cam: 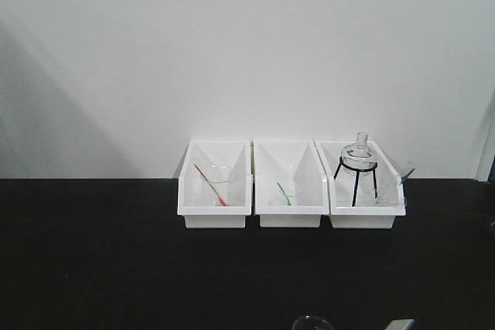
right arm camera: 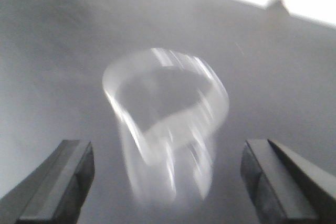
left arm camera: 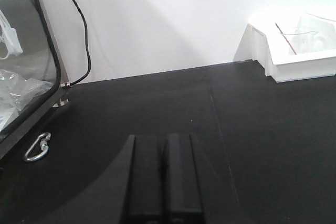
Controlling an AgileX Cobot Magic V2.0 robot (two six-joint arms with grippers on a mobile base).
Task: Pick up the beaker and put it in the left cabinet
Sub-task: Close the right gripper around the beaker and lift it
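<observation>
A: Where is the small clear glass beaker [right arm camera: 165,129]?

B: It stands on the black worktop [cam: 93,253], at the near edge and right of the middle. It is between the two fingers of the right gripper [right arm camera: 168,153]. These fingers are spread wide, with a gap to the glass on each side.

A: Which way does it point?

B: The wrist picture is blurred. The long axis seems upright, with the flared open rim on top. I cannot tell which side the spout faces.

A: And the left gripper [left arm camera: 164,140]?

B: Its fingers are pressed together and hold nothing, above the worktop.

A: What about the room?

B: A plain white wall [cam: 232,52] is behind the worktop. At the far side there is a row:
- a white plastic bin [cam: 215,220] with a red rod [cam: 210,183]
- a second white bin [cam: 290,220] with a green rod [cam: 284,195]
- a third white bin [cam: 363,220] with a round glass flask [cam: 360,148] on a black tripod [cam: 354,189]
</observation>
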